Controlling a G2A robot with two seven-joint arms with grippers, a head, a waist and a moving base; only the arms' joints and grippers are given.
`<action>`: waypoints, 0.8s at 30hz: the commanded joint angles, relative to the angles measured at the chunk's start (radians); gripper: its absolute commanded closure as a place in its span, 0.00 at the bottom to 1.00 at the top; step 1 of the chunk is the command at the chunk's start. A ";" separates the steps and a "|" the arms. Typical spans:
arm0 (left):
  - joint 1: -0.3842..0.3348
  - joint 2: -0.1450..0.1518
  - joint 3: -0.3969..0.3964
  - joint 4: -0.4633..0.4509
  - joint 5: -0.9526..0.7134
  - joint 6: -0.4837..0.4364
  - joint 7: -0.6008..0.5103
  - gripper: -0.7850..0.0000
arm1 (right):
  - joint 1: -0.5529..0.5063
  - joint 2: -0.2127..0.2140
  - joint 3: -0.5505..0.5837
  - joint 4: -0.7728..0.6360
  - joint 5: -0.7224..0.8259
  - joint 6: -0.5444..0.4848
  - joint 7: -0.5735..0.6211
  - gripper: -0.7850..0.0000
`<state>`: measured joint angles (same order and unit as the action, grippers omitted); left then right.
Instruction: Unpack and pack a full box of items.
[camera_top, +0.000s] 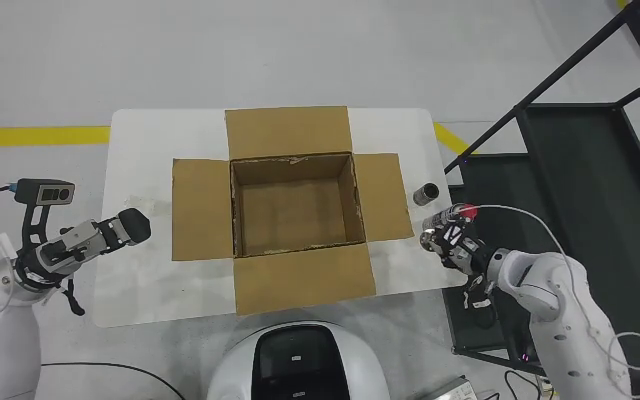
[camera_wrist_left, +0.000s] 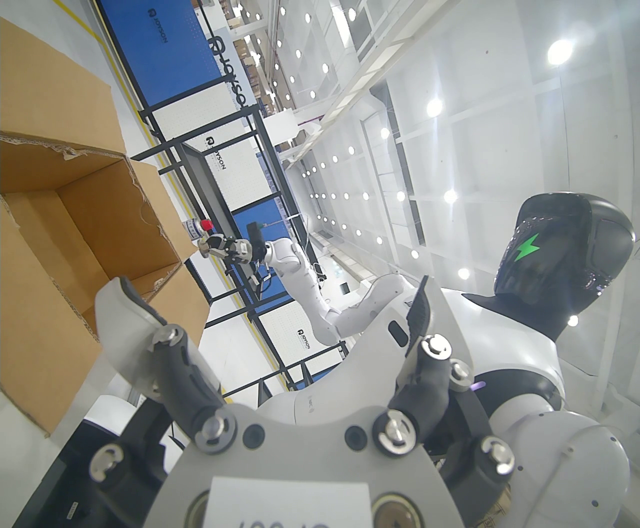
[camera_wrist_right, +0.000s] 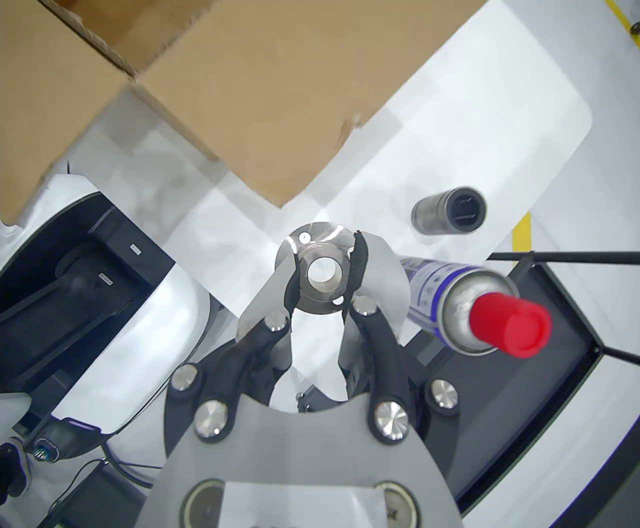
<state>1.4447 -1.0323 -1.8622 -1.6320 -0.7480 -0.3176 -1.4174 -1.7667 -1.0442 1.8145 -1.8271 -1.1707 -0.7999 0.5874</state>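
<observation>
Flange (camera_wrist_right: 320, 240) at table's (camera_top: 420, 150) right edge

Brown box (camera_top: 200, 208), red-capped spray can (camera_wrist_right: 452, 300)

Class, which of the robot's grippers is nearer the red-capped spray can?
Right. The right gripper sits beside the spray can; the left gripper is beyond the box, at the table's opposite side.

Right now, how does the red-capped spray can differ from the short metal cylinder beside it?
The spray can is longer with a red cap; the metal cylinder is stubby with an open dark bore. The spray can has a printed label; the metal cylinder is bare. The spray can sits nearer the right gripper than the metal cylinder. Both are outside the box.
</observation>
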 joint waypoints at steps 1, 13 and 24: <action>0.000 0.000 0.000 0.000 0.000 0.000 0.000 0.00 | 0.008 -0.001 -0.026 0.036 -0.028 0.014 -0.018 1.00; 0.000 0.000 0.000 0.000 0.000 0.000 0.000 0.00 | 0.134 -0.008 -0.221 0.214 -0.181 0.074 -0.086 1.00; 0.000 0.000 0.000 0.000 0.000 0.000 0.000 0.00 | 0.216 -0.009 -0.299 0.322 -0.261 0.099 -0.134 0.91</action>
<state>1.4448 -1.0323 -1.8622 -1.6320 -0.7480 -0.3176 -1.4174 -1.5552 -1.0526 1.5198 -1.5124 -1.4293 -0.7029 0.4566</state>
